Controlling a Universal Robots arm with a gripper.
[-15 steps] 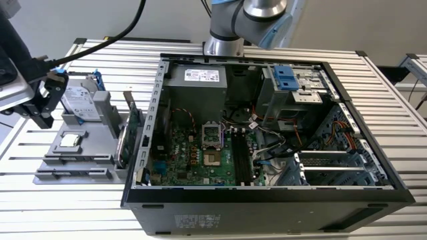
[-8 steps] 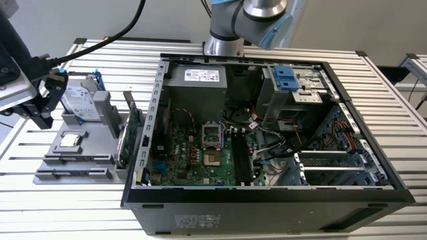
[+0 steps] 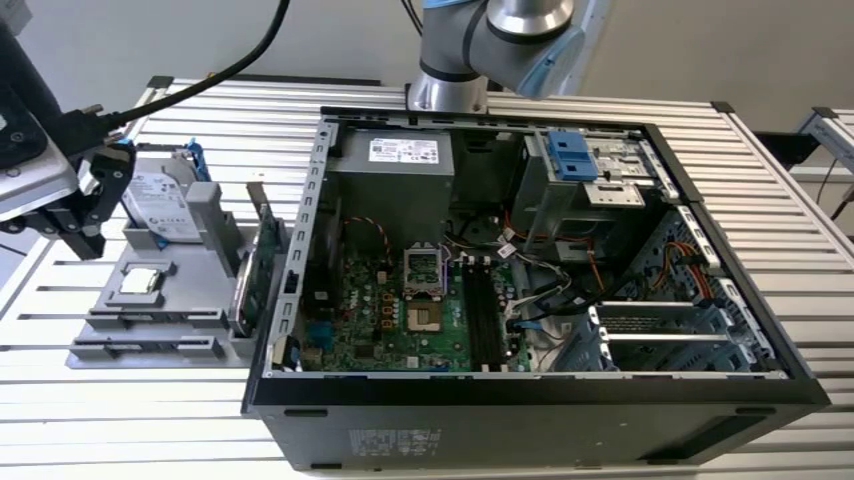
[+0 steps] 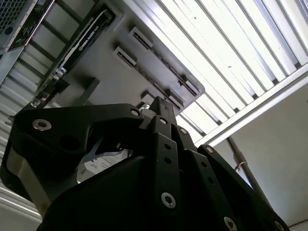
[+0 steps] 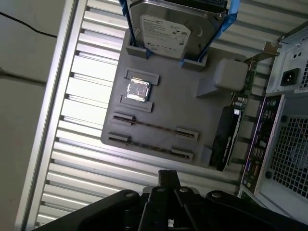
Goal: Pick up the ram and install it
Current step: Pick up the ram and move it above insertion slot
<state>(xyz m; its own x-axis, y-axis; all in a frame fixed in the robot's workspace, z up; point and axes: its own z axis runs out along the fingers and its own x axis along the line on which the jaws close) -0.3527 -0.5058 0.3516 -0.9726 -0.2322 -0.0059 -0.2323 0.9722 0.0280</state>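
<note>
The claw [image 5: 168, 177] is held closed and empty above the worktop [image 5: 82, 96], near the gray tray [image 5: 202, 110]. The ram [image 5: 150, 145] is seated on edge in the tray slot nearest the claw, its long axis parallel to the neighbouring slot.

Slatted metal table, two loads.
The table [image 3: 40, 330] is made of silver slats running side by side. A flat grey tray [image 3: 187, 295] rests on it toward the exterior view's left. An open black case [image 3: 534, 385] lies on its side just beside the tray, toward the exterior view's right, and takes up most of the top. Bare slats show around both.
</note>
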